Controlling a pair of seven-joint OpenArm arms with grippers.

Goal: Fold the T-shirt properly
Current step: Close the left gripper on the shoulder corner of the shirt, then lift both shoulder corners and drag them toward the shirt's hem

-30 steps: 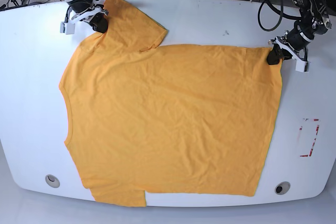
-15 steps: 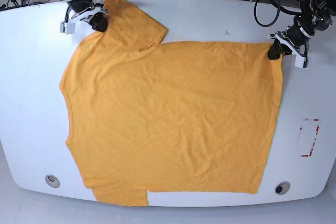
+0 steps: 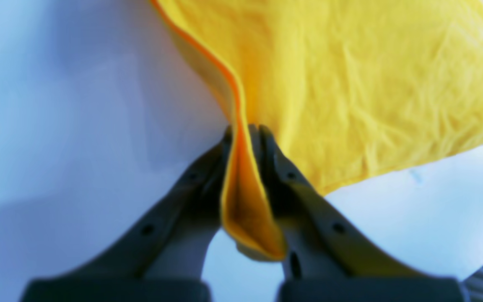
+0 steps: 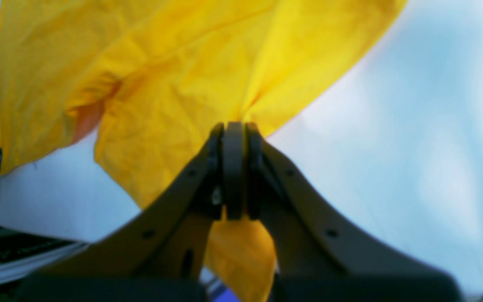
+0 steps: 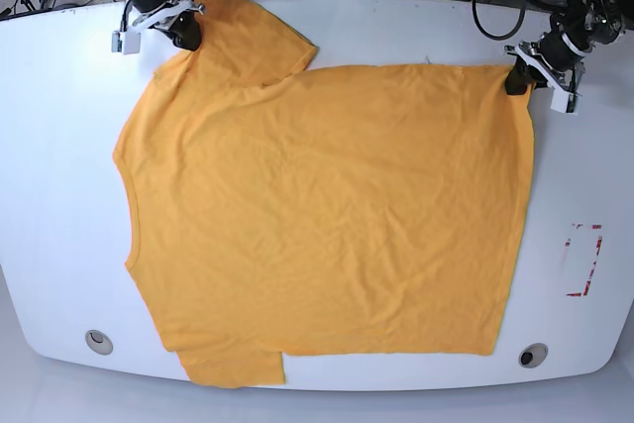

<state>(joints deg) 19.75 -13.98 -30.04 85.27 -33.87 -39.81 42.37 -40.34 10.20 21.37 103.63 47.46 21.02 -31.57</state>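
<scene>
While the T-shirt (image 5: 317, 215) lies spread flat across the white table (image 5: 396, 27), collar side twd base view's left, both grippers pinch its far edge. Left gripper (image 5: 515, 79), on view's right, is clamped on the hem corner; fabric sits folded btwn its fingers (image 3: 283, 184). Right gripper (image 5: 185, 35) is closed on cloth nr the far sleeve (image 5: 253, 32), w/ fabric bunched at the fingertips.

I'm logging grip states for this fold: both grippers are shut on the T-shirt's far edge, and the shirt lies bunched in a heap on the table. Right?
Not quite. The T-shirt is not heaped; the base view shows it spread nearly flat across the table. The rest holds: the left gripper and right gripper are each shut on its far edge.
</scene>
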